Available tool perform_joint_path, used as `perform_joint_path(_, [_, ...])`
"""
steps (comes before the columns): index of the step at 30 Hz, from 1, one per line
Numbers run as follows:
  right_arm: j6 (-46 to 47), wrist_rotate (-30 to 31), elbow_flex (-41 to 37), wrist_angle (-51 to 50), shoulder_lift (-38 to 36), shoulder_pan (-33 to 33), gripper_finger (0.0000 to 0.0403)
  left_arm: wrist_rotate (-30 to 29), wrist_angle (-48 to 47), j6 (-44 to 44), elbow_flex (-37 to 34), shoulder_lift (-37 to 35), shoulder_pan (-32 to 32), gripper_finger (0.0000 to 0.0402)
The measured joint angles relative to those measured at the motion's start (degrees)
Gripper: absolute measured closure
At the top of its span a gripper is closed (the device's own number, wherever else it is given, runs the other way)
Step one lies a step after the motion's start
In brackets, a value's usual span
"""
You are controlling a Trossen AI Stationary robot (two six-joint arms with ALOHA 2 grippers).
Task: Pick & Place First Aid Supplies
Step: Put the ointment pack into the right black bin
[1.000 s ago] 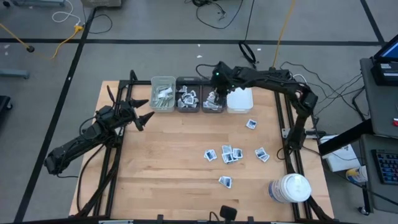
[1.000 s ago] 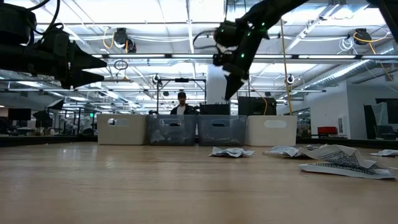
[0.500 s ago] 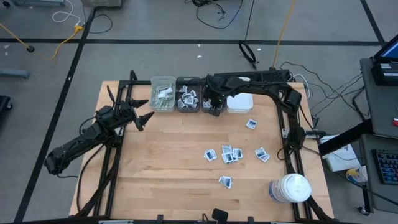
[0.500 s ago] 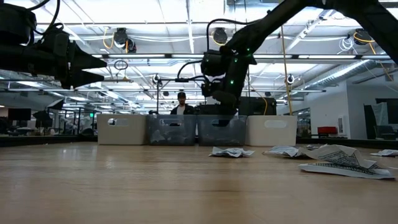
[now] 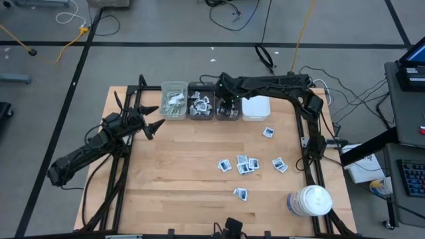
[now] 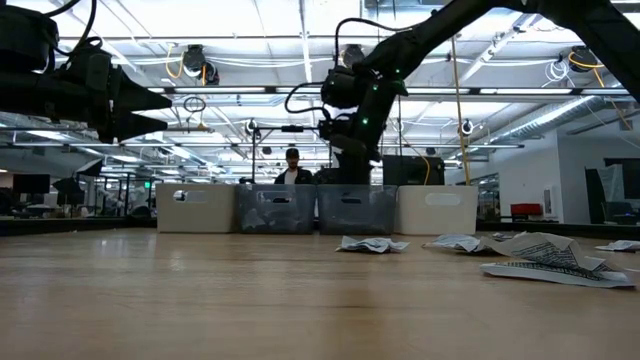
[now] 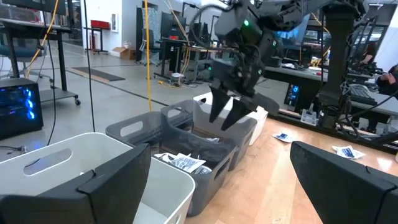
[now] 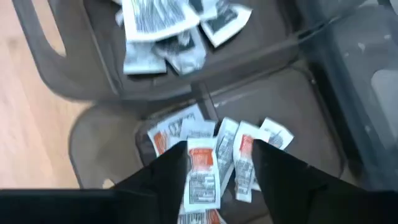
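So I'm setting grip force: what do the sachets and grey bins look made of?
Sachets: probably printed paper or foil laminate, matte; they lie flat with crinkled edges. Grey bins: likely moulded plastic, smooth and faintly translucent, with rounded corners and cut-out handles.

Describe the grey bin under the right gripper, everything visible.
The grey bin is dark, translucent plastic, rectangular with rounded corners, third in the row of four at the table's far edge, between another grey bin and a white bin. It holds white sachets with orange-red print. The right gripper hangs just above it, fingers apart with nothing held between them.
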Motion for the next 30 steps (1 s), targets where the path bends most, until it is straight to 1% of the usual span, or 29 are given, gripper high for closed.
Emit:
perform_joint_path(4, [0.9,-2.7,1.6,0.1,0.0,-0.4,0.0200,0.0,0.0,0.0,0.0,0.0,0.0,0.0009])
perform_joint_path(7, [1.4,-5.2,2.3,0.3,0.0,-0.3,0.0185,0.0,0.0,0.0,0.0,0.0,0.0,0.0009])
perform_joint_path(9, [4.1,-6.5,2.3,0.1,0.0,-0.3,0.0179,0.0,0.0,0.0,0.0,0.0,0.0,0.0009])
perform_joint_path(15, [16.9,-7.4,2.3,-0.9,0.0,-0.2,0.0180,0.0,0.0,0.0,0.0,0.0,0.0,0.0009])
perform_joint_path(19, [23.9,-7.3,2.2,-3.2,-2.1,1.2,0.0185,0.0,0.0,0.0,0.0,0.0,0.0,0.0009])
perform_joint_path(21, [24.2,-7.3,2.3,-4.1,-3.3,2.4,0.0185,0.0,0.0,0.0,0.0,0.0,0.0,0.0009])
perform_joint_path(26, [21.4,-7.2,2.1,-4.6,-5.4,6.2,0.0183,0.0,0.0,0.0,0.0,0.0,0.0,0.0009])
perform_joint_path(30, [22.1,-7.1,2.0,-5.9,-6.6,11.2,0.0187,0.0,0.0,0.0,0.0,0.0,0.0,0.0009])
